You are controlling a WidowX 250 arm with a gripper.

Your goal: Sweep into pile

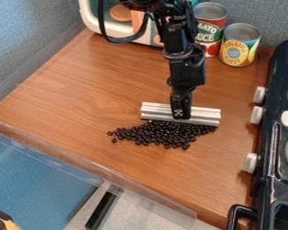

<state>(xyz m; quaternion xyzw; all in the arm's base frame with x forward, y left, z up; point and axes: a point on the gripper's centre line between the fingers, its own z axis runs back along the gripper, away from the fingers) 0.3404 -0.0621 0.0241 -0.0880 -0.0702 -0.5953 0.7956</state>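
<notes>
Wooden counter [80, 90] — one hand [181, 112] closed on one silver bar [205, 116], one bean pile [161, 134] alongside — two cans [239, 47] behind.

behind the wooden surface [104, 76], a red can [211, 28] and a yellow can [240, 45] stand side by side near a white-framed toy [93, 19]; a dark toy stove [276, 148] with pale knobs lines the right.

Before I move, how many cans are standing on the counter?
2. The red can is at the back, beside the arm in the view; the yellow can is right of it, nearer the stove. The arm may hide more.
</notes>
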